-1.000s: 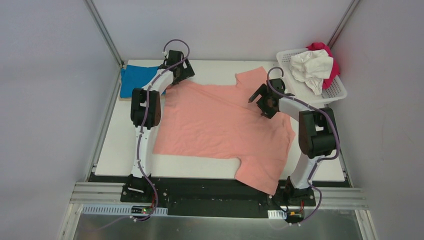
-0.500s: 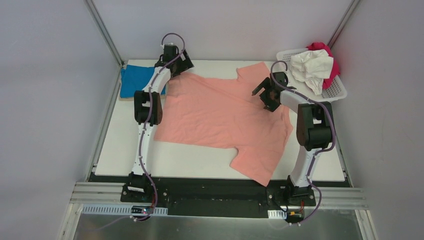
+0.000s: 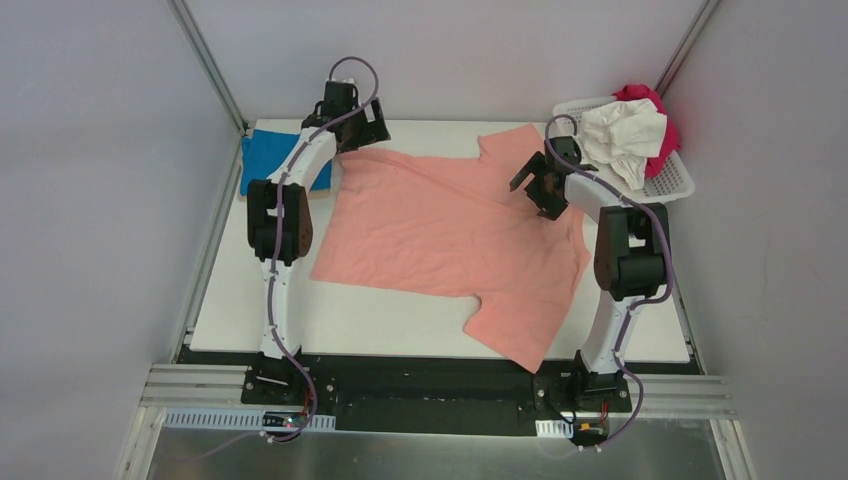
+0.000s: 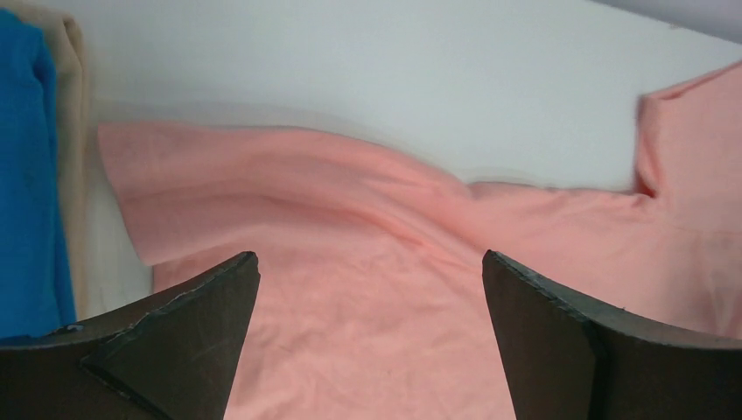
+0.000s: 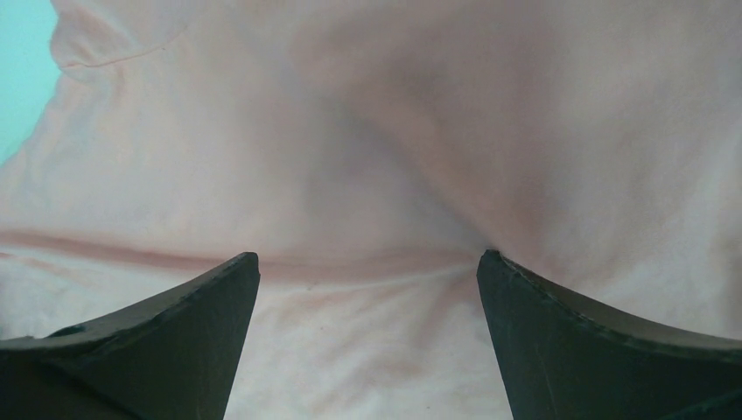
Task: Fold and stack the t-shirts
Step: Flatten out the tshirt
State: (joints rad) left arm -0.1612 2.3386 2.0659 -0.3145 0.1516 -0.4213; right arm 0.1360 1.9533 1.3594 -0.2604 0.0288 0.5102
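My left fingers (image 4: 175, 350) and right fingers (image 5: 157, 350) both stand wide apart, empty. The salmon-pink t-shirt (image 3: 450, 235) lies spread on the surface (image 3: 225, 290), length running left to right; left fingers hover over its far hem corner, right over its far sleeve seam.

Magenta t-shirt (image 3: 638, 94) mostly behind white t-shirt (image 3: 622, 128), perhaps bunched.

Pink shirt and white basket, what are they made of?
The pink shirt looks like soft matte cloth: it wrinkles and lies limp on the table. The white basket seems to be hard plastic, judging by its stiff lattice wall.
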